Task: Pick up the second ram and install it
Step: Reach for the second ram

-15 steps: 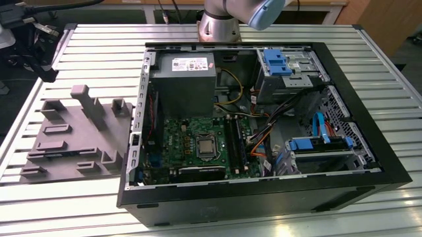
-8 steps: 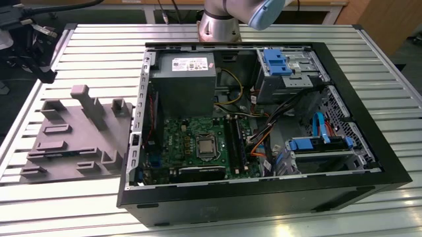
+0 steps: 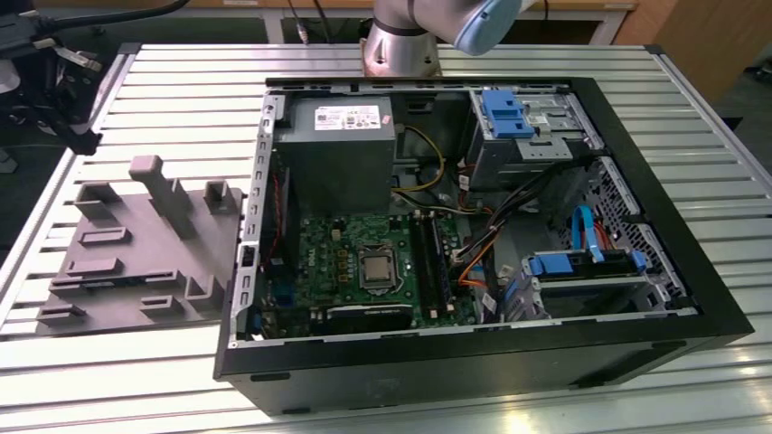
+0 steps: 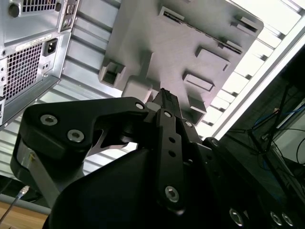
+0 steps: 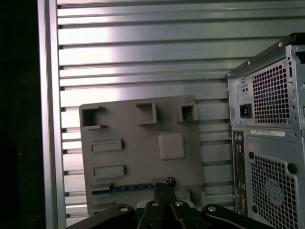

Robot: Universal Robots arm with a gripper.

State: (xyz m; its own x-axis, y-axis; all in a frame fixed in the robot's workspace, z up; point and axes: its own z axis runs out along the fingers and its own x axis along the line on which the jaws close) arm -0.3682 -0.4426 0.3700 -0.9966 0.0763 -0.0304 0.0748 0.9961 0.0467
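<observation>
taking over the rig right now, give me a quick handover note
Tool: looks shut with nothing in it, hanging above the grey fixture that lies beside the open pc case.
Second ram: apparently the dark strip lying in the fixture near the tool's tips in the first wrist view, not gripped.
Done: no part of this pick shows.
Left: the second ram is neither picked up nor installed.

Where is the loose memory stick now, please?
In the first wrist view, the memory stick lies along one edge of the grey tray, by the gripper; the tray sits beside the computer case.
</observation>
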